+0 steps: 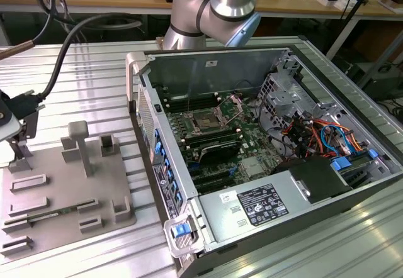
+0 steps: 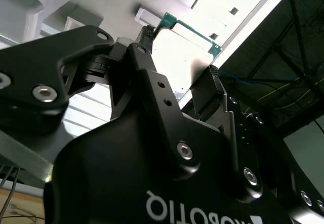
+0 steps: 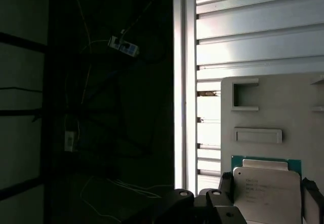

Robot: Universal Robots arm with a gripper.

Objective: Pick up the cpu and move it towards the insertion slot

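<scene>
The cpu (image 3: 268, 183), a flat silvery square on a green rim, sits between the gripper's two black fingers in both wrist views; in the second wrist view the cpu (image 2: 185, 49) glares white. My gripper (image 3: 267, 196) (image 2: 179, 54) is shut on it, a finger against each of two opposite edges. In the exterior view the gripper (image 1: 17, 143) is at the far left, over the far left corner of the grey fixture plate (image 1: 63, 190). The insertion slot (image 1: 206, 122), a square socket with a dark centre and raised metal frame, lies inside the open computer case, well to the exterior view's right of the gripper.
The case's tall side wall (image 1: 151, 124) stands between the fixture plate and the motherboard. Raised grey holders (image 1: 79, 143) and a thin memory stick (image 1: 55, 214) are on the plate. Loose cables (image 1: 315, 133) crowd the case's right. The ribbed table's edge (image 3: 185, 82) runs close beside the gripper.
</scene>
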